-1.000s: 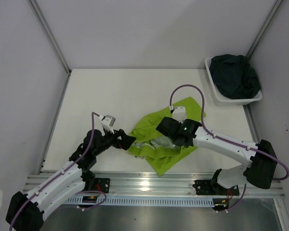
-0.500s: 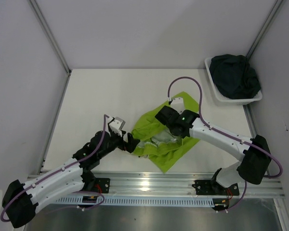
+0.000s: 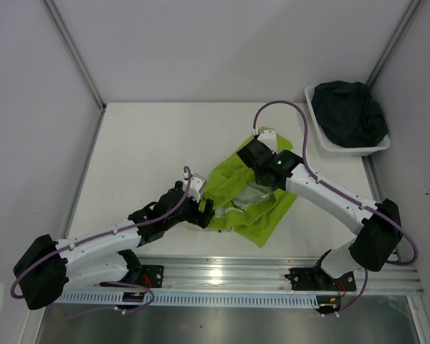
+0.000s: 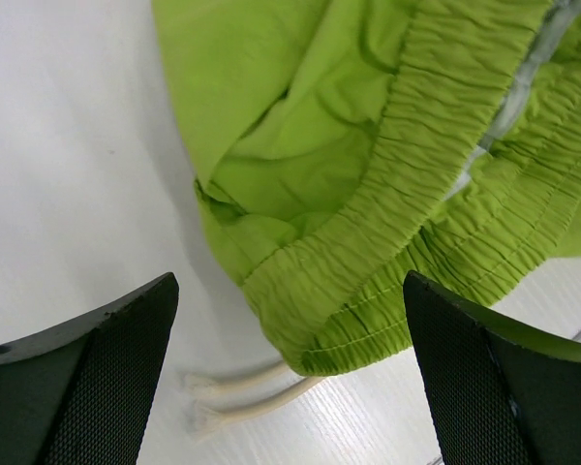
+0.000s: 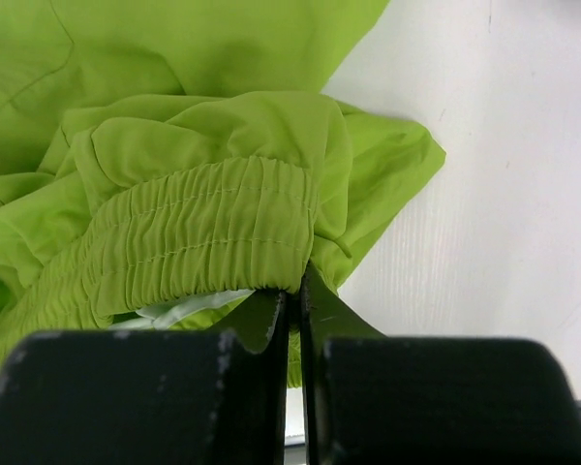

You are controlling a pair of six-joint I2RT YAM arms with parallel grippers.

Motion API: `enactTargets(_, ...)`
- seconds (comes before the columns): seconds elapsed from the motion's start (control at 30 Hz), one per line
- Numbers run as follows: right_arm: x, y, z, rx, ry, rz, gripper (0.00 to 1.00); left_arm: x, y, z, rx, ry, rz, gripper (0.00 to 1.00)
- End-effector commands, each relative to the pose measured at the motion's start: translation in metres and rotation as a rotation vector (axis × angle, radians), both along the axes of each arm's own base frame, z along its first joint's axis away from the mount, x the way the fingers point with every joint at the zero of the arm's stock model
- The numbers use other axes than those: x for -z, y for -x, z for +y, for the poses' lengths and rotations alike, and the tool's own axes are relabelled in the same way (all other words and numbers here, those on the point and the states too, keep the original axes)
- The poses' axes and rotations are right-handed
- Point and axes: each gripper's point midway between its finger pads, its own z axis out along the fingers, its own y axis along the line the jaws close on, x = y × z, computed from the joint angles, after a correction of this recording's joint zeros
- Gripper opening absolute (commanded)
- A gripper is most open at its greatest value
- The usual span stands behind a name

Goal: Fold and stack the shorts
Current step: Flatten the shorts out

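Starting with the lime green shorts [image 3: 264, 218]: lies rumpled on the white table [image 3: 150, 158], near the middle and a little to the right, with the gathered band toward the near left and a loose leg panel spreading near and right. Looks thin, light and limp, so likely to sag from any single hold, slide on the smooth top and keep no crease unaided. Offers the firmest purchase at the elastic waistband [image 4: 416, 165], thicker and ribbed compared with the slick legs. Judging by the folds, best taken at two spread points of that band. Trails two pale drawstring ends [image 4: 242, 387] onto the table at the near-left corner, worth keeping out of the pinch.

Held on the far side by the right gripper [image 5: 295, 291], clamped tight on a fold of the elastic. Has that edge raised off the table. Faced from the near left by the left gripper [image 4: 289, 276], spread wide, straddling the band's corner and gripping nothing. Calls, most likely, for closing there and then drawing the two holds apart to flatten the cloth.

Sits well apart at the far right: dark navy-teal shorts [image 3: 351, 115], heaped in a white basket [image 3: 358, 151], touched by neither arm. Appears soft as well, perhaps somewhat bulkier. Leaves folding and stacking both not yet done.
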Motion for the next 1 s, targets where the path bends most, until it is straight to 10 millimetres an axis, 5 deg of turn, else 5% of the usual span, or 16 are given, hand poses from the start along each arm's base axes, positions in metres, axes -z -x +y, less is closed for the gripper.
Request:
enactTargets(0.0,-0.014,-0.014,0.009,-0.021,-0.030,-0.031,0.00,-0.021,-0.004,-0.014,0.040,-0.013,-0.062,0.99)
enactTargets(0.13,-0.012,-0.016,0.012,-0.028,-0.033,-0.025,0.00,-0.019,-0.003,-0.021,0.067,-0.029,-0.060,0.98)
enactTargets(0.23,-0.009,-0.015,0.012,-0.027,-0.035,-0.017,0.00,-0.007,-0.011,-0.017,0.017,-0.100,-0.024,0.87)
enactTargets(0.43,-0.003,-0.011,0.014,-0.041,-0.074,0.000,0.00,0.028,-0.016,-0.017,0.000,-0.245,0.082,0.56)
enactTargets(0.63,0.011,-0.007,0.012,-0.041,-0.099,0.020,0.00,0.031,-0.023,-0.017,-0.038,-0.289,0.105,0.16)
enactTargets(0.67,0.014,-0.007,0.012,-0.037,-0.104,0.023,0.00,0.027,-0.026,-0.015,-0.059,-0.288,0.097,0.00)
enactTargets(0.77,0.030,0.000,0.009,-0.032,-0.118,0.043,0.00,0.002,-0.037,-0.001,-0.180,-0.270,0.045,0.00)
enactTargets(0.9,0.048,0.011,0.005,-0.025,-0.138,0.068,0.02,-0.065,-0.055,0.020,-0.369,-0.098,-0.014,0.00)
enactTargets(0.97,0.052,0.015,0.005,-0.022,-0.147,0.067,0.04,-0.083,-0.063,0.034,-0.413,-0.023,-0.006,0.00)
